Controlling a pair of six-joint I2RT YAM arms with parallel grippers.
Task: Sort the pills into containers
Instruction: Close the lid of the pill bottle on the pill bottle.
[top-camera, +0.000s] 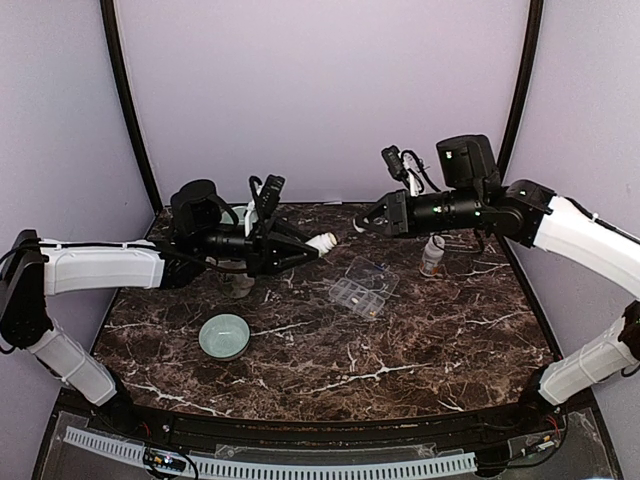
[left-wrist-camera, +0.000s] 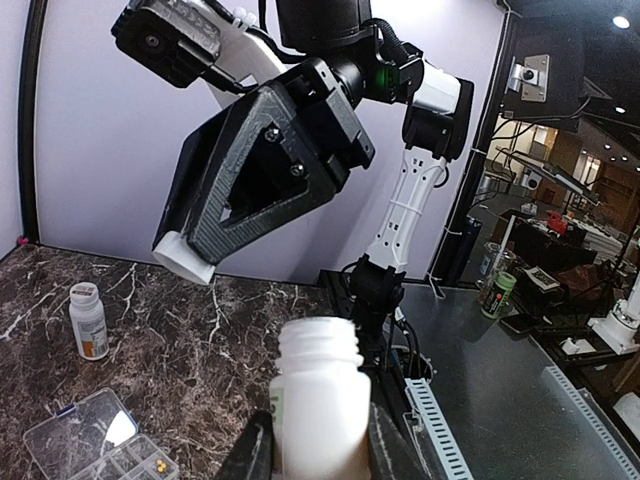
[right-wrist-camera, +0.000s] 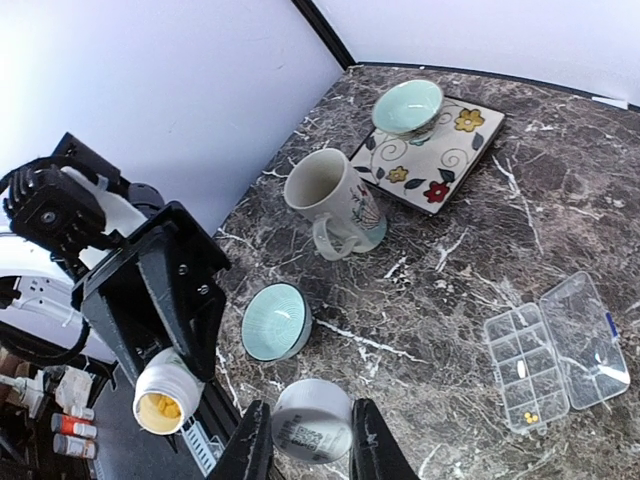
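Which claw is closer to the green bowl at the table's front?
Left. The left gripper, holding the open pill bottle, hangs behind the bowl; the right gripper, holding a white cap, is farther right.

At bottom centre the left gripper is clamping an open white bottle, mouth pointing up. Upper centre, the right gripper is pinching a white cap. Lower left, the organiser box is lying open on the marble table near a capped bottle.

Left arm and right arm aloft, wrists level, tips near each other, both jaws in grip.
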